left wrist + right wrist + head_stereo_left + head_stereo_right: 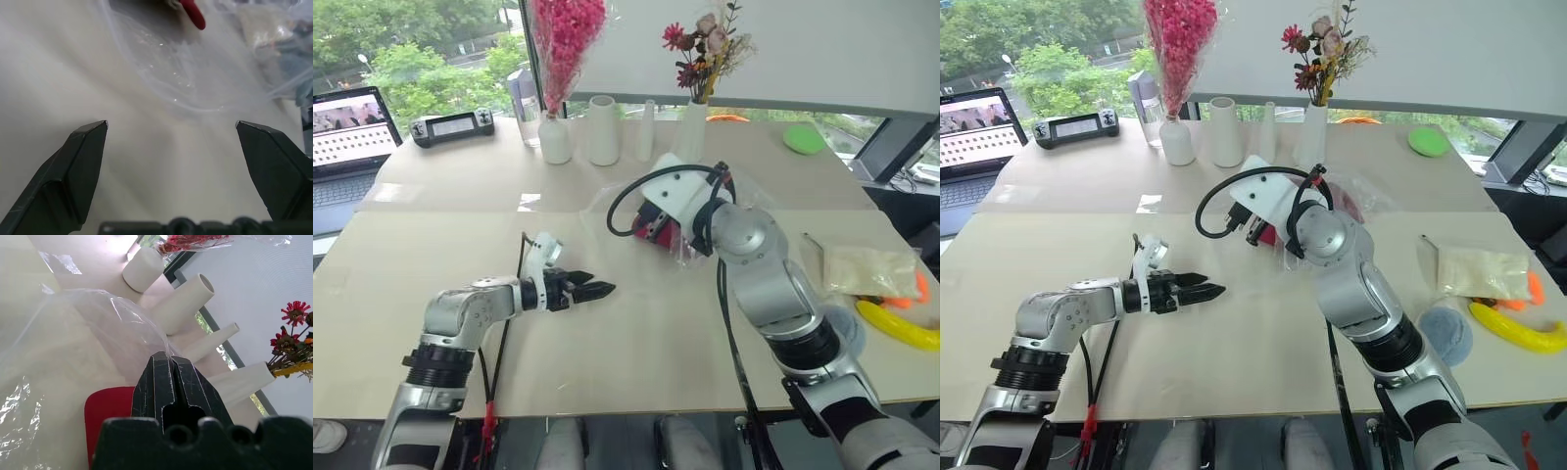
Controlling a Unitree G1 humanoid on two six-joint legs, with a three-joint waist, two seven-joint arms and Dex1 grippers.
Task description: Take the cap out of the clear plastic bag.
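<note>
Red cap point(105, 418) mostly hidden behind my right gripper point(171, 363), clenched on the clear plastic bag point(93, 333); its facing unclear; left gripper point(595, 287) released.

The cap point(658, 233) is mostly tucked behind the right arm's white wrist housing, the laptop point(347, 137) gets chopped off by the frame edge, and the clear plastic bag point(166, 68) looks smeary up close.

No text, label, brand, number or sign can be read on anything that is shown
</note>
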